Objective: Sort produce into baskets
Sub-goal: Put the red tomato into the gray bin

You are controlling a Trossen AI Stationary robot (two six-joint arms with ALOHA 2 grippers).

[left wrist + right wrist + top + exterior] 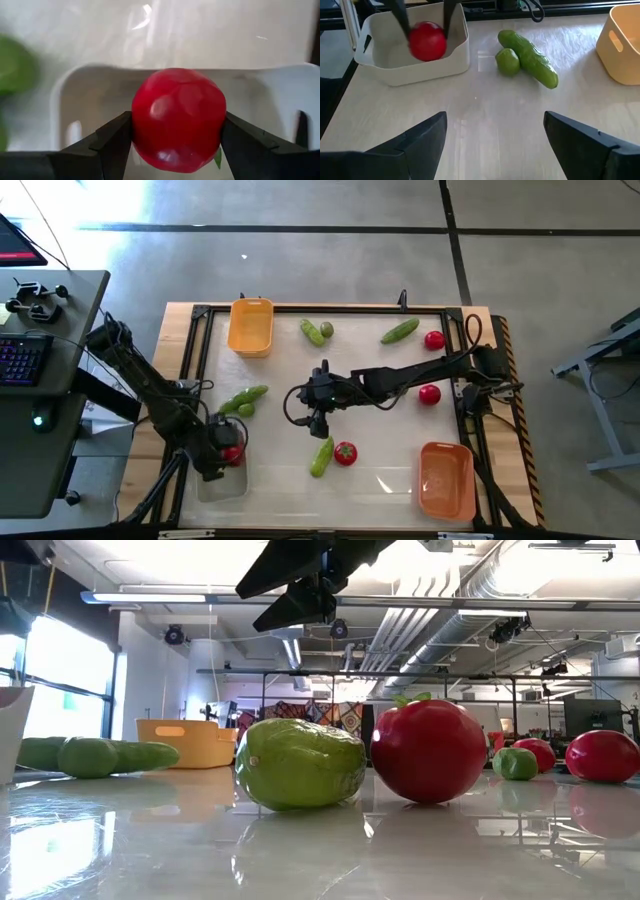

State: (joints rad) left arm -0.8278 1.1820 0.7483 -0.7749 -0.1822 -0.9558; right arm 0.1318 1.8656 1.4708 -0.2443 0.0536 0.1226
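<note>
Table glossy pale, wood-edged; concrete floor, desk beside.

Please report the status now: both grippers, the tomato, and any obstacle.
Left gripper shut on tomato, over the off-white basket. Right gripper open, empty, above table centre. Basket beneath looks empty; nothing in the way.

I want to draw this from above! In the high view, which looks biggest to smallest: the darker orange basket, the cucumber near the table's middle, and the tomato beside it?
1. Darker orange basket, clearly largest.
2. Cucumber, long and thin.
3. Tomato, round and smallest, though not far behind the cucumber.
</note>
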